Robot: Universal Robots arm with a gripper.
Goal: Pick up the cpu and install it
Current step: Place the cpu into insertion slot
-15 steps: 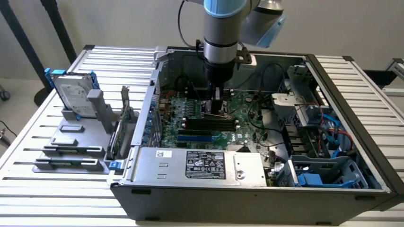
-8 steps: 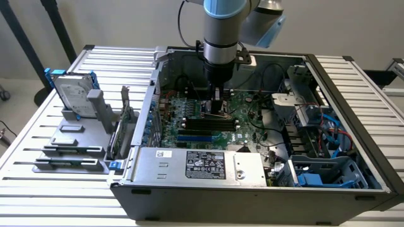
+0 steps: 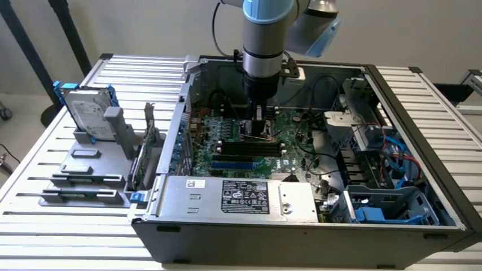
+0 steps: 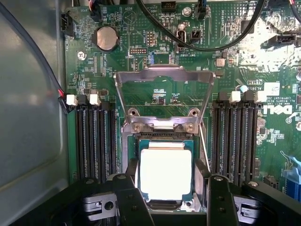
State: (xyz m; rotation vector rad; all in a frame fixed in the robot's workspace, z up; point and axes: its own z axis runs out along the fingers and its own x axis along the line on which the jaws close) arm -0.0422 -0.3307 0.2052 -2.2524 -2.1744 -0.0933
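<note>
Closest to you, the gripper is closed on the cpu, one black finger against each side edge. The chip lies flat in the motherboard's socket, square to its frame. This looks like the seating step, nearly finished. What it calls for now is a level chip and no sideways drag on the delicate contacts below. Beyond it, the hinged load plate stands open between the memory slots.

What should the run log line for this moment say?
tool: low inside the computer case, over the cpu | cpu: level at the socket, seating unclear | load frame: raised | grip: unclear
</note>
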